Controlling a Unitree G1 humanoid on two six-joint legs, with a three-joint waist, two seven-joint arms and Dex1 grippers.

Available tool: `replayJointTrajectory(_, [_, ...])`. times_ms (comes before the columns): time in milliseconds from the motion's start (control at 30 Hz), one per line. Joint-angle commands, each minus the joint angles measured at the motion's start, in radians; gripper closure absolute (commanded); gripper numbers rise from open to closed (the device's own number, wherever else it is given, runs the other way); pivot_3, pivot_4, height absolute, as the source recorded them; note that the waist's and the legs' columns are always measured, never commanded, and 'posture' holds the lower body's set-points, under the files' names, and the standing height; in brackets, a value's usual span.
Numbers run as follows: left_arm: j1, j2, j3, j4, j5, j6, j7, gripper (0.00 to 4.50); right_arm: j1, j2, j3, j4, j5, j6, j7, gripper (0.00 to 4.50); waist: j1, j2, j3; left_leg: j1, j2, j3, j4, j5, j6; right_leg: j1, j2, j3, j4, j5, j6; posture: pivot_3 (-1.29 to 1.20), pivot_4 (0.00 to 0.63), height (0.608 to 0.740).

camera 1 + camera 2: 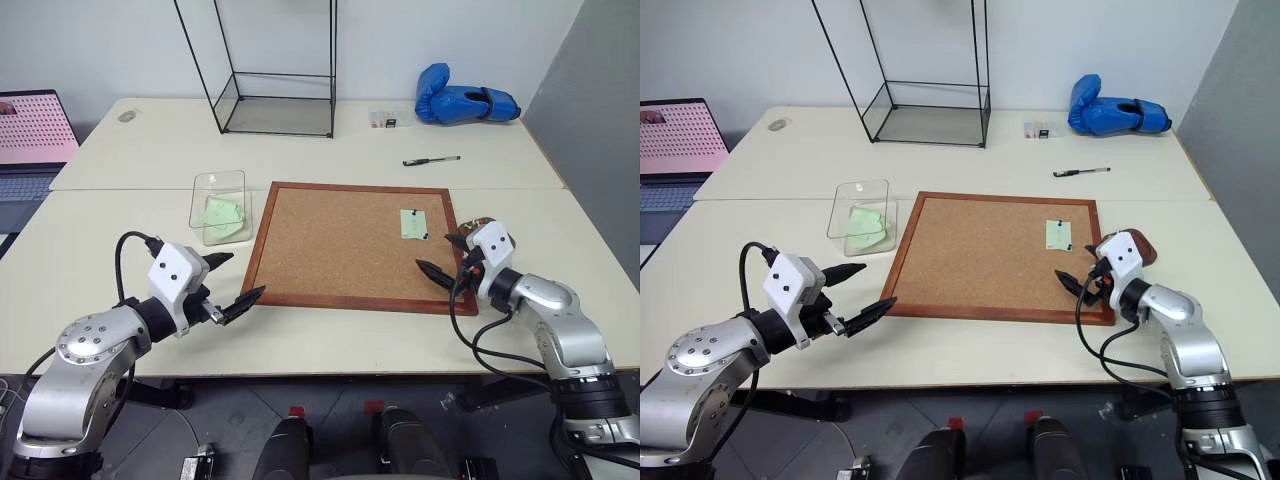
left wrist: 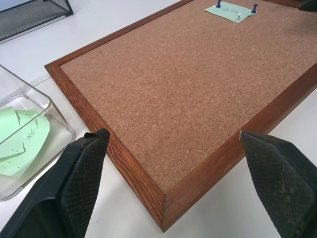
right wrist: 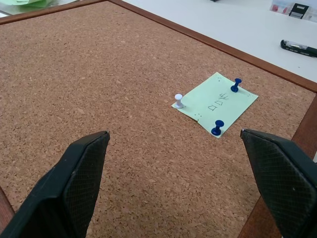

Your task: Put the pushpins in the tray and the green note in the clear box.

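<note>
On the corkboard (image 1: 345,240), near its far right corner, the green note (image 3: 216,103) is pinned down by three pushpins (image 3: 236,85), two blue and one white, so nothing's come off yet. Right gripper (image 1: 447,256) hangs just beside it with fingers spread wide, holding nothing. Left gripper (image 1: 232,281) is spread and empty too, hovering at the board's near left corner, close to the clear box (image 1: 220,207), which already has green slips in it. The tray (image 1: 1137,244) sits just past the board's right edge, mostly hidden behind the right wrist.

Biggest risk imo: those pins are tiny next to the fat fingers, so a pinch could slip off a head or flick the pin across the table. Yanking the note before every pin is out would probably tear it. And with the tray tucked behind the wrist, the arm could bump it while reaching
</note>
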Motion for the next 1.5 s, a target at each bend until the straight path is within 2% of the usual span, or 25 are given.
replayJointTrajectory(33, [-0.015, 0.020, 0.003, -0.019, 0.012, -0.029, -0.011, 0.04, -0.025, -0.013, -0.029, -0.020, -0.003, -0.018, -0.001, 0.00, 0.000, 0.000, 0.000, 0.000, 0.000, 0.000, 0.000, 0.000, 0.000, 0.000, 0.000, 0.000, 0.000, 0.000, 0.000, 0.00, 0.150, 0.740])
replayJointTrajectory(267, [-0.015, 0.042, 0.000, -0.019, 0.018, -0.020, -0.027, 0.04, -0.023, -0.009, -0.019, -0.032, -0.003, -0.012, -0.002, 0.00, 0.000, 0.000, 0.000, 0.000, 0.000, 0.000, 0.000, 0.000, 0.000, 0.000, 0.000, 0.000, 0.000, 0.000, 0.000, 0.00, 0.150, 0.740])
replayJointTrajectory(467, [-0.067, 0.057, 0.009, 0.006, -0.036, 0.013, -0.072, 0.04, -0.013, -0.006, -0.011, -0.039, -0.005, -0.016, 0.000, 0.00, 0.000, 0.000, 0.000, 0.000, 0.000, 0.000, 0.000, 0.000, 0.000, 0.000, 0.000, 0.000, 0.000, 0.000, 0.000, 0.00, 0.150, 0.740])
replayJointTrajectory(733, [-0.128, 0.064, -0.030, 0.031, -0.036, 0.056, -0.085, 0.04, -0.011, -0.002, -0.008, -0.050, -0.002, -0.011, -0.002, 0.00, -0.001, 0.000, 0.000, 0.000, 0.000, 0.000, 0.000, 0.000, 0.000, 0.000, 0.000, 0.000, 0.000, 0.000, 0.000, 0.00, 0.150, 0.740])
replayJointTrajectory(833, [-0.148, 0.050, -0.052, 0.043, -0.032, 0.053, -0.089, 0.45, -0.010, 0.000, -0.007, -0.058, 0.001, -0.006, -0.002, 0.00, -0.001, 0.000, 0.000, 0.000, 0.000, 0.000, 0.000, 0.000, 0.000, 0.000, 0.000, 0.000, 0.000, 0.000, 0.000, 0.00, 0.150, 0.740])
replayJointTrajectory(867, [-0.162, 0.042, -0.063, 0.049, -0.037, 0.054, -0.091, 0.77, -0.010, 0.000, -0.007, -0.059, 0.002, -0.004, -0.002, 0.00, -0.001, 0.000, 0.000, 0.000, 0.000, 0.000, 0.000, 0.000, 0.000, 0.000, 0.000, 0.000, 0.000, 0.000, 0.000, 0.00, 0.150, 0.740])
replayJointTrajectory(1067, [-0.319, -0.013, -0.222, 0.159, 0.025, 0.027, -0.106, 1.76, -0.011, 0.011, -0.004, -0.076, 0.005, 0.010, -0.012, 0.00, 0.002, 0.000, 0.000, 0.000, -0.001, 0.000, 0.001, 0.000, 0.000, 0.001, 0.000, 0.000, 0.000, 0.001, 0.002, 0.00, 0.150, 0.740])
replayJointTrajectory(1300, [-0.532, -0.151, -0.403, 0.385, 0.128, -0.042, -0.138, 3.01, -0.026, 0.032, 0.004, -0.074, 0.005, 0.033, -0.024, 0.00, 0.002, 0.000, 0.000, 0.000, -0.001, -0.001, 0.001, 0.000, 0.000, 0.001, 0.000, 0.000, 0.000, 0.004, 0.006, 0.00, 0.150, 0.740])
replayJointTrajectory(1500, [-0.652, -0.280, -0.472, 0.605, 0.187, -0.124, -0.160, 4.15, -0.059, 0.047, 0.003, -0.065, 0.004, 0.093, -0.055, 0.00, -0.002, 0.000, 0.000, 0.000, -0.001, -0.001, 0.001, 0.000, 0.000, 0.001, 0.000, 0.000, 0.001, 0.004, 0.006, 0.00, 0.150, 0.740])
